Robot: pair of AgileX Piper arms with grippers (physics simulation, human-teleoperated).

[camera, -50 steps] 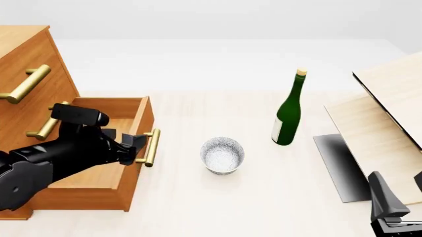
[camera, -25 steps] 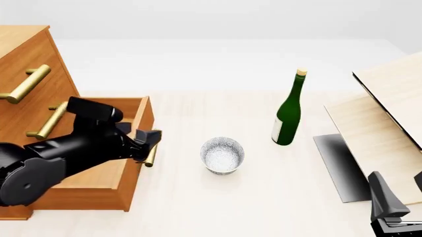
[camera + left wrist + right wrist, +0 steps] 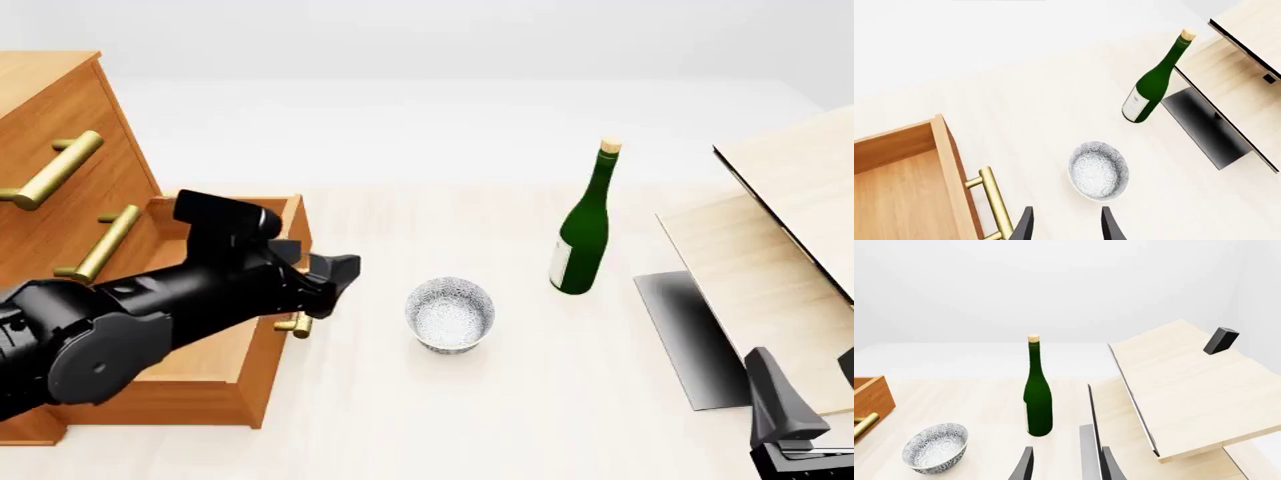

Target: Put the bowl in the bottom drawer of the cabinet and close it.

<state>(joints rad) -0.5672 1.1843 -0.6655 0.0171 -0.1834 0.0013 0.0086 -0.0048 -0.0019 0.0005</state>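
Note:
The bowl (image 3: 450,314), small, round and speckled white-grey, stands upright on the table right of the cabinet (image 3: 60,120). It also shows in the left wrist view as the bowl (image 3: 1099,170) and in the right wrist view as the bowl (image 3: 935,447). The bottom drawer (image 3: 174,400) is pulled out with its brass handle (image 3: 994,200) facing the bowl. My left gripper (image 3: 336,278) hovers open over the drawer's front, left of the bowl, holding nothing. My right gripper (image 3: 809,398) stands open and empty at the table's near right corner.
A green wine bottle (image 3: 583,235) stands upright behind and right of the bowl. Pale wooden boards (image 3: 787,230) slope up on the right, with a dark slab (image 3: 687,335) under them. Two upper drawers of the cabinet are shut.
My left gripper has left the drawer's handle and moved up and to the right, toward the bowl. The right arm, bowl and drawer have not moved.

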